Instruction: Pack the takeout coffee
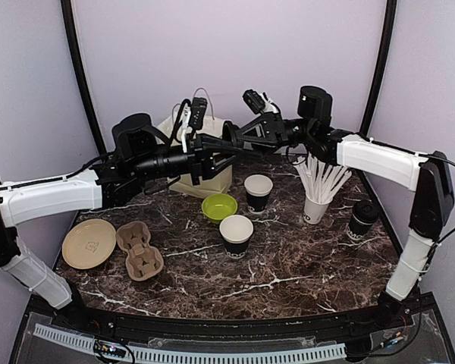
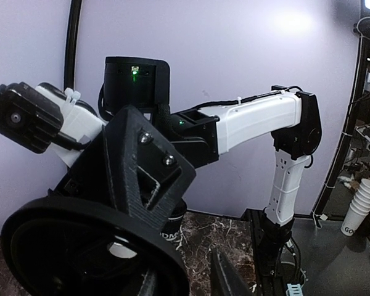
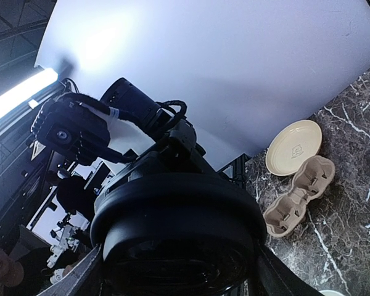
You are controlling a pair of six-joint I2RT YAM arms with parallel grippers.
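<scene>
Over marble table [image 1: 288, 265], R end effector [image 3: 179, 271] clamps black lid [image 3: 179, 234]; L end effector [image 1: 216, 155] unclear.

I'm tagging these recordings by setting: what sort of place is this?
Probably a robot test booth staged as a coffee counter: plain lilac walls, a dark marble-patterned tabletop, black paper coffee cups, a brown pulp cup carrier.

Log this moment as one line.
phase: arms meet in air | left gripper, right gripper: both at black lid, grip unclear | open cups: two on table | lidded cup: one | carrier: empty
</scene>
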